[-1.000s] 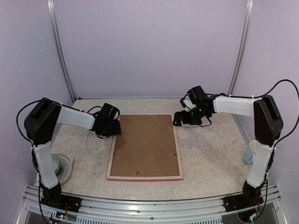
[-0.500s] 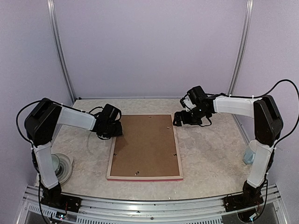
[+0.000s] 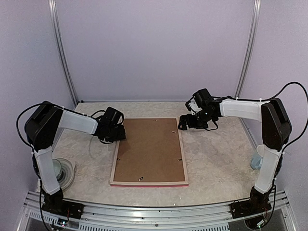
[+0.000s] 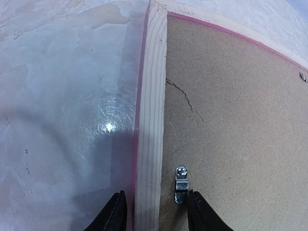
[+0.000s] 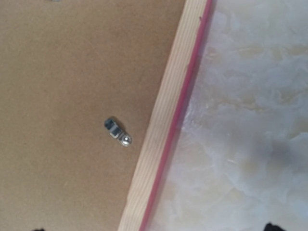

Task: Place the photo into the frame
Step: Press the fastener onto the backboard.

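The frame (image 3: 149, 183) lies face down in the middle of the table, pale wood back up, with pink-red moulding at its edges. A brown backing board (image 3: 150, 149) fills it. The photo is hidden. My left gripper (image 3: 121, 134) is low at the frame's left rail. In the left wrist view its gripper (image 4: 156, 211) is partly open and straddles the wooden rail (image 4: 151, 120). Its right finger is beside a small metal clip (image 4: 181, 185). My right gripper (image 3: 183, 124) hovers over the far right corner, wide open above the rail (image 5: 168, 120) and another clip (image 5: 117, 131).
A pale dish (image 3: 65, 171) sits by the left arm's base. A light blue cup (image 3: 257, 158) stands by the right arm. The marbled table (image 3: 216, 159) is walled in on three sides.
My left gripper has crept slightly right, onto the frame's left rail. The right arm and the frame have not moved.
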You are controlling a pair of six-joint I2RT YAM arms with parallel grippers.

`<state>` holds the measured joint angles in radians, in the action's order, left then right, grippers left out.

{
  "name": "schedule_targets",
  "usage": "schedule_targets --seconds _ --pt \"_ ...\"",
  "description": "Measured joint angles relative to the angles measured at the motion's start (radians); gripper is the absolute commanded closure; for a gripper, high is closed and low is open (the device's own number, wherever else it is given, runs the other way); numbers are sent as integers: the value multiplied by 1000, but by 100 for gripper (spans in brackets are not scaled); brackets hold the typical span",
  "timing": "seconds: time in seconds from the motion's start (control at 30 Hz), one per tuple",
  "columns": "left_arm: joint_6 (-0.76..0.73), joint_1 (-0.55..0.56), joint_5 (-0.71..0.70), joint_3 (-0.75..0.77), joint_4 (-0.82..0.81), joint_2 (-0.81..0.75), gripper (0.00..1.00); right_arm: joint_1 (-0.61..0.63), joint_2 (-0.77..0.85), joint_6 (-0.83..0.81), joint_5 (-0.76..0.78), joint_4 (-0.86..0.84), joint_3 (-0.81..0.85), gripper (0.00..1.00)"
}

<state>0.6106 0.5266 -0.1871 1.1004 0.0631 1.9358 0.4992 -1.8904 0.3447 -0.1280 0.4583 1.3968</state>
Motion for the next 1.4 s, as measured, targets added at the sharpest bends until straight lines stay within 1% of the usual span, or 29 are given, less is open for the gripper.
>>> schedule_targets --seconds 0.23,0.77,1.0,1.4 --pt "22 -12 0 1 1 0 57 0 0 0 0 -1 -2 1" --pt "45 -29 2 1 0 0 63 0 2 0 0 -7 -24 2" --pt "55 -32 26 -2 -13 0 63 0 2 0 0 -8 -30 2" --pt "63 -42 28 -2 -19 -10 63 0 2 0 -2 -8 -31 2"
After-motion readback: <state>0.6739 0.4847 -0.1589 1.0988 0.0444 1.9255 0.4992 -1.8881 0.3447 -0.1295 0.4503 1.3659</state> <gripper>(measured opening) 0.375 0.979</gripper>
